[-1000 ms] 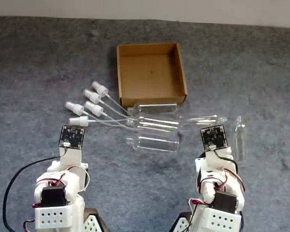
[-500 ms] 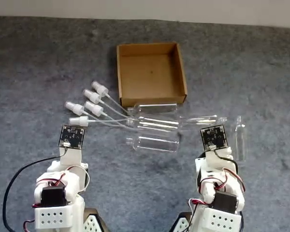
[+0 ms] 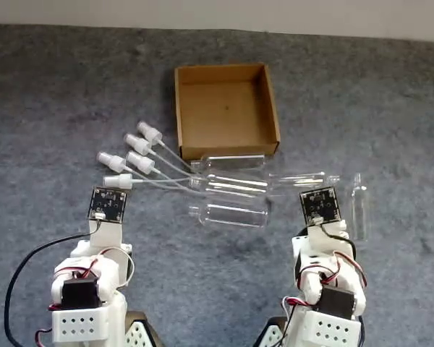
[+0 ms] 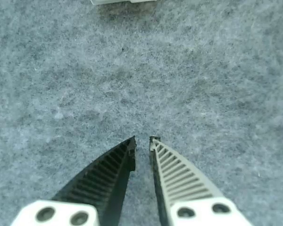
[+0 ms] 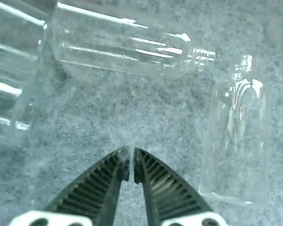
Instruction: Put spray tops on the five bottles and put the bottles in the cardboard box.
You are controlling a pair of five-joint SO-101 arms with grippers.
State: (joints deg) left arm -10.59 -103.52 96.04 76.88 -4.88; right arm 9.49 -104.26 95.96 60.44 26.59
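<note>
left hand (image 4: 143, 141): clenched, empty | right hand (image 5: 131, 154): clenched, empty, near bottle (image 5: 236, 141)

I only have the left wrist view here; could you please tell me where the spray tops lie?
Observer: Five spray tops lie fanned on the carpet, left of the cardboard box.
Operator: Thank you. Where is the right gripper?
Observer: The right gripper is shut and empty, low over the carpet beside a bottle lying with no top on.
Operator: And the other bottles?
Observer: Four other bottles lie on their sides just in front of the box.
</note>
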